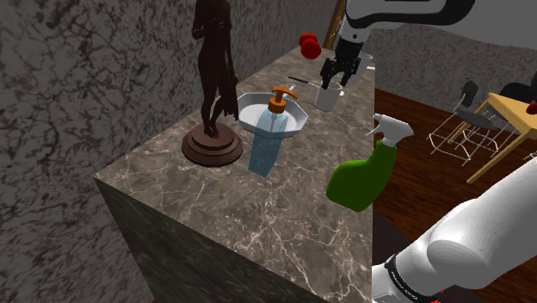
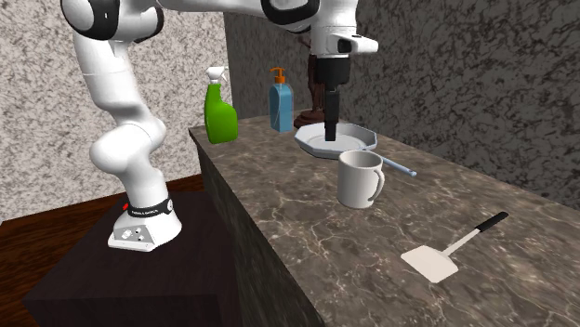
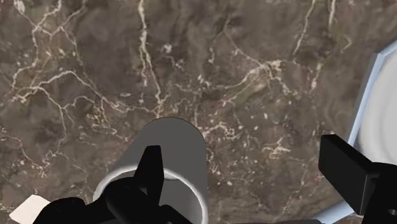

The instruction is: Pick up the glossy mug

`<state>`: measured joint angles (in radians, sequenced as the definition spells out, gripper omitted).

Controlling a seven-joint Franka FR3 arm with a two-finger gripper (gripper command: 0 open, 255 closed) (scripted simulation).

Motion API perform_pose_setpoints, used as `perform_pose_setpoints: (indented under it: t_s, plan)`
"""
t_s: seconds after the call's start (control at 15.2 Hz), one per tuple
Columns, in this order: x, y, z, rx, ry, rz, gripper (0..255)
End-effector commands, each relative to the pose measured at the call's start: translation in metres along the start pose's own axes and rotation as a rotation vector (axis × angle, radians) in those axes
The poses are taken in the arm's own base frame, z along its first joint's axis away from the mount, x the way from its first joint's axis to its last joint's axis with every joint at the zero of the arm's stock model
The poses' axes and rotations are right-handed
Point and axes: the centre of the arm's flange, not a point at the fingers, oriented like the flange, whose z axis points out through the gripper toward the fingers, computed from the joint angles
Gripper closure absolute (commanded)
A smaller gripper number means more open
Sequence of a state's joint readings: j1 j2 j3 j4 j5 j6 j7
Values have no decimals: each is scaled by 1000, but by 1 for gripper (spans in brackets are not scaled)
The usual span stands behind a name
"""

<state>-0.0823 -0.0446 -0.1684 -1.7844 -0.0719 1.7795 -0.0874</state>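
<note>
- Mug (image 2: 360,178): white, shiny, upright on the bench (image 2: 307,232), handle toward the second exterior view's right.
- Mug stands between the pan (image 2: 335,139) and the spatula (image 2: 451,251); it is just beside the pan and well apart from the spatula.
- Thin handle of the pan lies just behind the mug.
- Gripper (image 1: 334,79) hangs pointing down, close above the mug in the shoulder view.
- Wrist view: fingers (image 3: 151,170) spread wide apart with nothing clamped. One sits over the mug's mouth, the other is out over bare bench next to the pan rim.
- Cannot tell whether that finger touches the mug's rim.
- Pan: white, eight-sided, empty.
- Soap bottle (image 1: 268,138): blue with an orange pump, in front of the pan in the shoulder view.
- Statue (image 1: 212,86): dark figure on a round base, by the wall beside the pan.
- Spray bottle (image 1: 366,168): green with a white trigger, at the bench edge nearest the stand.
- Spatula: white blade, black handle, flat on the bench.
</note>
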Motion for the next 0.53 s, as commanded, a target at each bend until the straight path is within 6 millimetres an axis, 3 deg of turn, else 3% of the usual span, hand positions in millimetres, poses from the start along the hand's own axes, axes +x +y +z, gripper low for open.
perform_pose_setpoints:
  t_s: [0.0,0.2,0.46]
  plan:
    - [27,13,11,6,3,3,0]
    - [59,29,20,17,6,7,0]
    - [59,27,41,17,6,7,0]
